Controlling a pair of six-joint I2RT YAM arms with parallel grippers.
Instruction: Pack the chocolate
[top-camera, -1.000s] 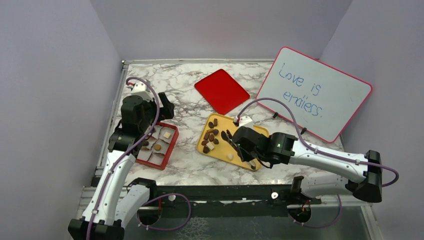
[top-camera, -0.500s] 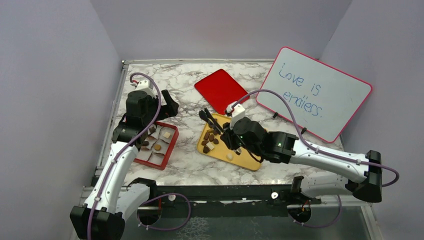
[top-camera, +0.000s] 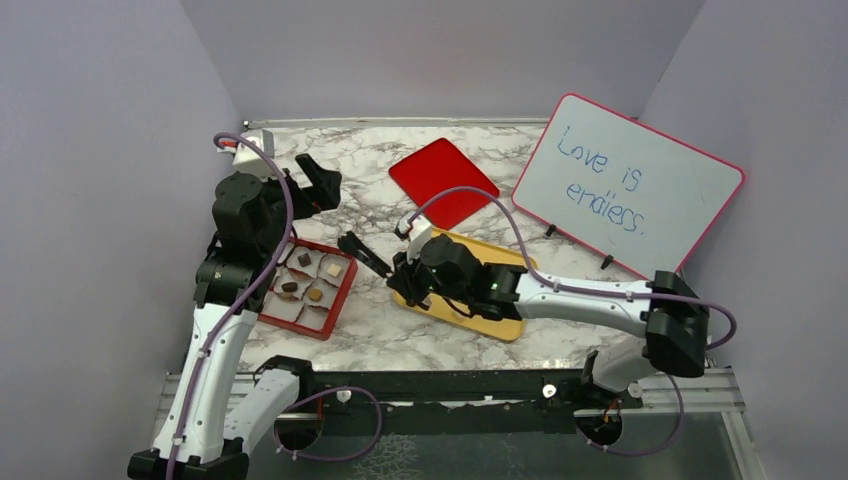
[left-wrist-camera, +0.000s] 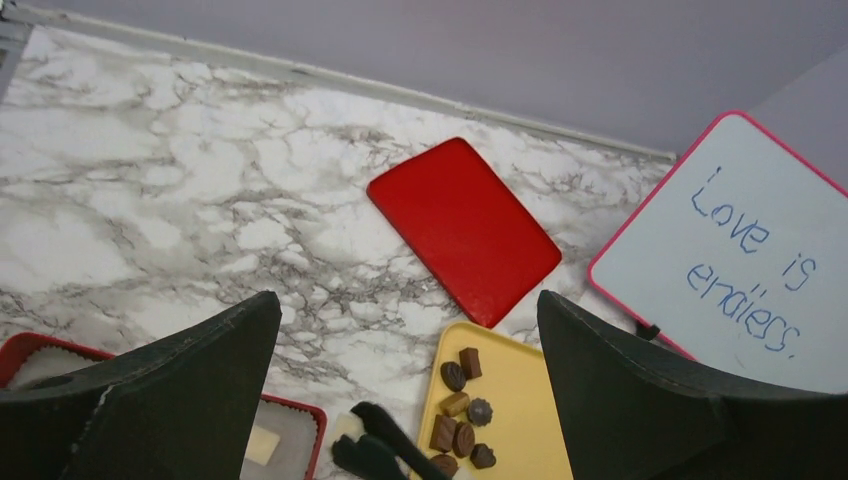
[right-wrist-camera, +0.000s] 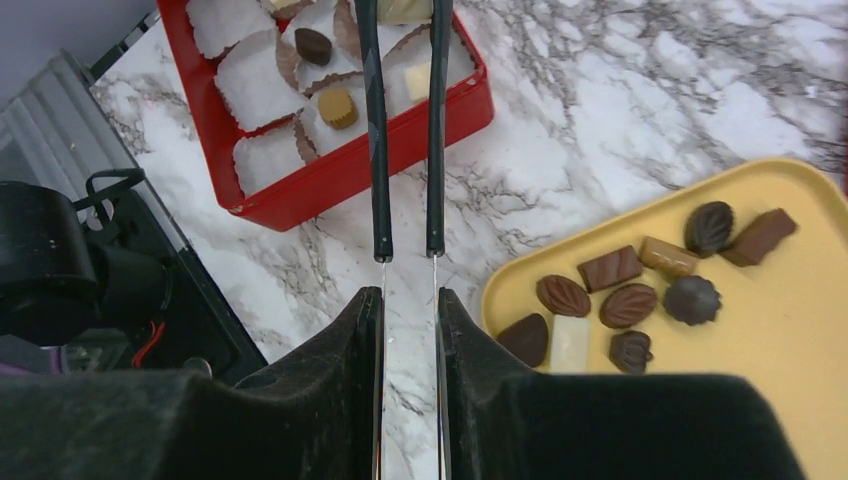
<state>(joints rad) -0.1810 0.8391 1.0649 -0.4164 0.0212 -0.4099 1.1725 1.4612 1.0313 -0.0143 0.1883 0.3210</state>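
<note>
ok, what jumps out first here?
The pink-framed whiteboard reading "Love is endless." stands at the back right. Mid-table, the right gripper holds long tweezers out toward a red box of paper cups, beside a yellow tray of chocolates.

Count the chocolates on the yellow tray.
10 chocolates, bunched at the end of the yellow tray nearest the red box; the right gripper may hide more.

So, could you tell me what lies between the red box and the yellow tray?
Only bare marble table, as the right wrist view shows; the right hand stretches its tweezers across above it toward the box.
</note>
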